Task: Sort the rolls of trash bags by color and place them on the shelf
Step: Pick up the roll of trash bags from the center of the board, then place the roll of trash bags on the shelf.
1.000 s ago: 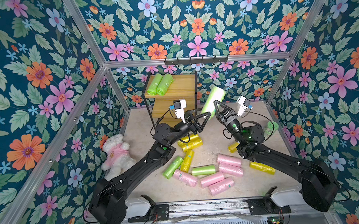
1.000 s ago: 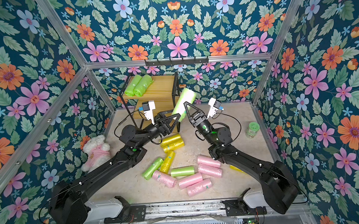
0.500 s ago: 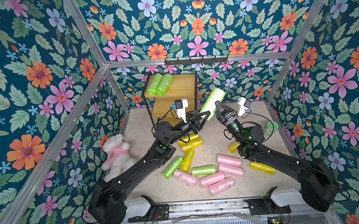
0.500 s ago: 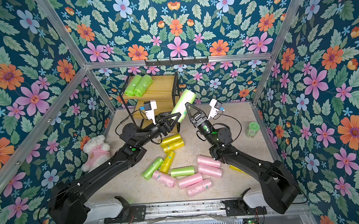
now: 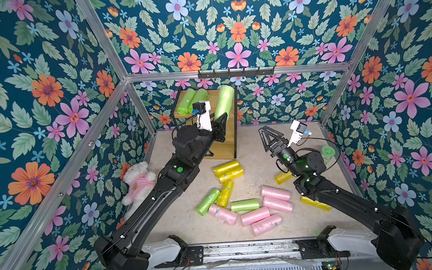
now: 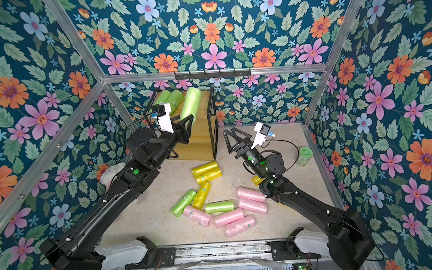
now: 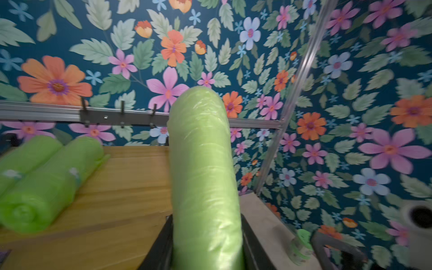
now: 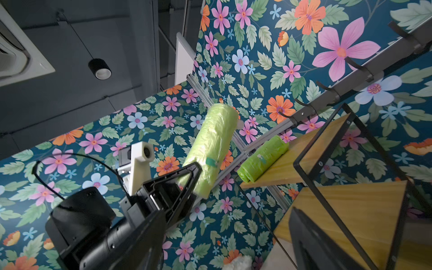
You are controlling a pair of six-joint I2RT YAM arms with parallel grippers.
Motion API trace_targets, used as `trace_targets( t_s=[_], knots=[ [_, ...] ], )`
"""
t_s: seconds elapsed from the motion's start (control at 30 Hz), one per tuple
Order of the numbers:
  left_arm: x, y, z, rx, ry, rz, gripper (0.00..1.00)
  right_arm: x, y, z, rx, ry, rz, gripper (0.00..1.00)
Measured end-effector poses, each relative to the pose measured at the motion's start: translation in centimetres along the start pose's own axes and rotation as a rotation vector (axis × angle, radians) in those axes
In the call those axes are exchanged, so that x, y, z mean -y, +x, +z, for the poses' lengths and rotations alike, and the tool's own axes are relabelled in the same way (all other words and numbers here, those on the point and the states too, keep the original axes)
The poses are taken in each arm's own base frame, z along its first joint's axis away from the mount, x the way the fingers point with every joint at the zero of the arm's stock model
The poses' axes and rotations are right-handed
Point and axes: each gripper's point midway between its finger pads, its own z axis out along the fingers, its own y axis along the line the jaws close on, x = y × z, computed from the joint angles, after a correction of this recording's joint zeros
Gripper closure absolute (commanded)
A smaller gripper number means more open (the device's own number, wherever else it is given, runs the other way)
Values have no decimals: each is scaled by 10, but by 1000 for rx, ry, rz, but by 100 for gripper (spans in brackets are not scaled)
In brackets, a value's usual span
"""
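Top views: left gripper [image 5: 221,118] is clamping the lower end of a lime green roll [image 5: 224,99] over the shelf [image 5: 227,145]. The roll's long axis is running from 6 to 12 o'clock, roughly parallel to the two green rolls [image 5: 191,101] lying on the top board at its 9 o'clock. Right gripper [image 6: 231,134] is standing empty, jaws apart, at the shelf's 4 o'clock, so the left arm is the nearer. Loose rolls [image 5: 244,205] are lying at the shelf's 6 o'clock.

Left wrist view: the held roll [image 7: 203,163] is pointing across bare board [image 7: 131,187] beside the pair.

Right wrist view: it is hanging apart from the shelved roll [image 8: 264,159].

A second ago the right claw was gripping this roll beside the shelf while the left was closing on it.
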Motion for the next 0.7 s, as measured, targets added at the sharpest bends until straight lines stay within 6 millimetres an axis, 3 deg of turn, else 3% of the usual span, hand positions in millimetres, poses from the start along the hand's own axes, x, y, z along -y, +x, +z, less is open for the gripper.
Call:
trace_targets(
  t_s=[0.33, 0.7],
  knots=[
    [-88, 7, 46, -194, -370, 315, 75, 15, 18, -4, -90, 71, -121, 12],
    [-109, 31, 92, -335, -372, 496, 71, 23, 27, -8, -115, 92, -137, 11]
  ],
)
